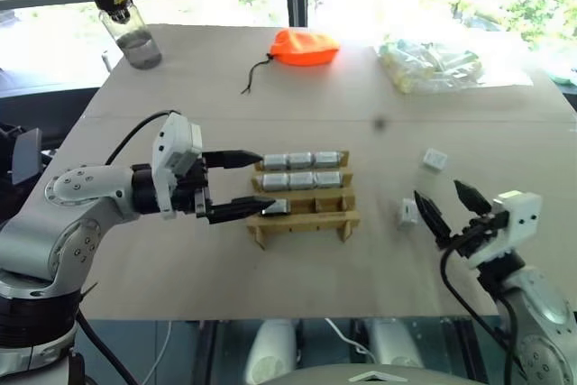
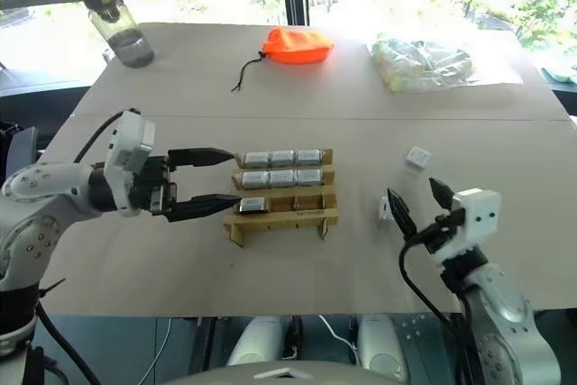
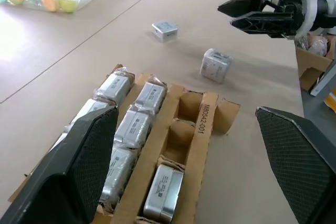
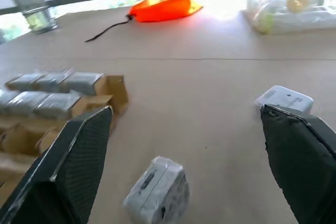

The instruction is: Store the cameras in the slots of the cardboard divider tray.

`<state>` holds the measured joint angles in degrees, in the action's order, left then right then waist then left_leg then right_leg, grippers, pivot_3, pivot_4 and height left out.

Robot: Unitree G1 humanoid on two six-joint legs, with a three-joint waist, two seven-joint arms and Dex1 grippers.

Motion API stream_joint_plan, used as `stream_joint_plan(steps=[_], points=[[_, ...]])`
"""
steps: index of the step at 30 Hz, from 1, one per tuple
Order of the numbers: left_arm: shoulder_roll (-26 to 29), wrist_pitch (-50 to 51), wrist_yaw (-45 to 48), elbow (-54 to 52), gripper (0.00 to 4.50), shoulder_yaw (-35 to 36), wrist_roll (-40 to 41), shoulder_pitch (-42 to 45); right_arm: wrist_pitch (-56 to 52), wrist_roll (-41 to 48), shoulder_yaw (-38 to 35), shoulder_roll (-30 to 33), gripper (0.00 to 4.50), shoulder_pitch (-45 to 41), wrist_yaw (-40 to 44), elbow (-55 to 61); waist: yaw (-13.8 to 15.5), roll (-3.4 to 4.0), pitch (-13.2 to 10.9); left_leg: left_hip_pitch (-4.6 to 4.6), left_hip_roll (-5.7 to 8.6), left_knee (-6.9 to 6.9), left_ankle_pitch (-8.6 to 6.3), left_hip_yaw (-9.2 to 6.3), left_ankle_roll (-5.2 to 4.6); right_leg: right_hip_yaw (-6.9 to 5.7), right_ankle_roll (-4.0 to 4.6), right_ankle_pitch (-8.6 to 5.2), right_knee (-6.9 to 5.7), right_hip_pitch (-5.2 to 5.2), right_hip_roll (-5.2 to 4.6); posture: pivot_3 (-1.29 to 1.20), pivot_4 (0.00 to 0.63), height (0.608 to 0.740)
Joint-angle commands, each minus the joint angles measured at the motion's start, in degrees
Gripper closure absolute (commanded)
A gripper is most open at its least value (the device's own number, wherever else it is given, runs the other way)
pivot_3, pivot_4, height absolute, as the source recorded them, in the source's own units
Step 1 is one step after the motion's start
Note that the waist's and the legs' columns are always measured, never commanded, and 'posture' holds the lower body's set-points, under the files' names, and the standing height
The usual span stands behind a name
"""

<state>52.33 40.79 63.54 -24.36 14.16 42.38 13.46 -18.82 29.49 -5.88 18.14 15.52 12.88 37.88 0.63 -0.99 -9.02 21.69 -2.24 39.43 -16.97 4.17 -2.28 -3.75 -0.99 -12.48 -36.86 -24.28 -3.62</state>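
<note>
Seven of nine slots filled, two cameras to go: your tray [image 1: 345, 220] sits mid-table with its back row and middle row each packed with three cameras, and the front row holding one camera [image 3: 163, 199] at the end nearest your left gripper [image 1: 253, 183]. The other two front slots [image 3: 182, 129] stand empty.

Your left gripper hangs level at the tray's left end, jaws spread wide, one finger over the back row and one at the front row near the lone camera there; nothing is between them. By the look of it, the left arm has no camera in hand and its share is done.

Off to the tray's right, two cameras lie loose on the table. The near camera [image 4: 158, 191] rests just beside your right gripper [image 1: 453, 206], tipped on an edge; the far camera [image 1: 435, 160] lies flat a little beyond it, apart from the tray. Your right gripper points forward with its jaws as wide as they go, empty, its fingers framing the near camera in the wrist view without touching it.

The count: nine cameras in all, seven stowed and two loose; one tray of nine slots, two free; two grippers, both empty. Also on the table, at the far edge, one bottle [image 1: 127, 27], one orange pouch [image 1: 305, 47] and one clear bag [image 1: 431, 66] of round, coloured things, none of them yours to store.

What is left, as you can judge it: pick up the near camera, slot it, then the far one
</note>
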Motion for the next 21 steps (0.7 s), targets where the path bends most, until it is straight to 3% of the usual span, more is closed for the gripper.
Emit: stream_joint_plan(steps=[1, 7, 13, 18, 21], points=[[1.6, -0.4, 0.7, -0.5, 0.19, 2.1, 1.9, 1.9, -4.8, -3.4, -1.5, 0.6, 0.0, -6.9, -5.6, -1.3, 0.0, 0.0, 0.0, -0.01, 0.02, 0.01, 0.0, 0.03, 0.0, -0.02, 0.0, 0.0, 0.0, 0.0, 0.0, 0.0, 0.15, 0.726], [4.1, -1.5, 2.1, -0.6, 0.19, 3.6, 1.3, 1.1, -16.3, -2.2, -5.5, -0.9, 0.0, -19.5, -13.5, -7.1, 0.2, -0.03, 0.0, 0.05, 0.02, -0.01, 0.0, -0.05, -0.01, -0.08, 0.09, 0.04, 0.0, -0.04, 0.06, 0.0, 0.15, 0.726], [4.2, -2.0, 1.6, -2.5, 0.19, 5.9, 1.6, -2.7, -22.7, -2.0, -4.6, 0.9, 0.0, -23.5, -11.5, -10.1, 0.0, -0.03, 0.0, 0.3, 0.03, -0.2, -0.01, 0.06, 0.0, -0.03, 0.09, 0.04, 0.04, -0.39, 0.07, 0.0, 0.15, 0.726], [4.2, -2.1, 0.7, -3.4, 0.19, 6.8, 2.1, -4.0, -26.7, -2.5, -6.0, 8.2, 0.0, -28.1, -5.6, -17.9, 0.1, -0.03, 0.0, 0.27, 0.09, -0.1, -0.03, 0.16, -0.06, -0.02, 0.07, 0.05, 0.06, -0.35, 0.03, 0.0, 0.15, 0.726], [3.9, -2.5, 0.5, -3.6, 0.19, 6.7, 1.8, -4.4, -29.6, -2.4, -7.4, 6.3, 0.0, -31.4, -8.9, -21.2, 0.1, -0.05, 0.0, 0.26, 0.05, -0.1, -0.02, 0.09, -0.06, -0.06, 0.08, 0.04, 0.03, -0.34, 0.1, 0.0, 0.15, 0.726]])
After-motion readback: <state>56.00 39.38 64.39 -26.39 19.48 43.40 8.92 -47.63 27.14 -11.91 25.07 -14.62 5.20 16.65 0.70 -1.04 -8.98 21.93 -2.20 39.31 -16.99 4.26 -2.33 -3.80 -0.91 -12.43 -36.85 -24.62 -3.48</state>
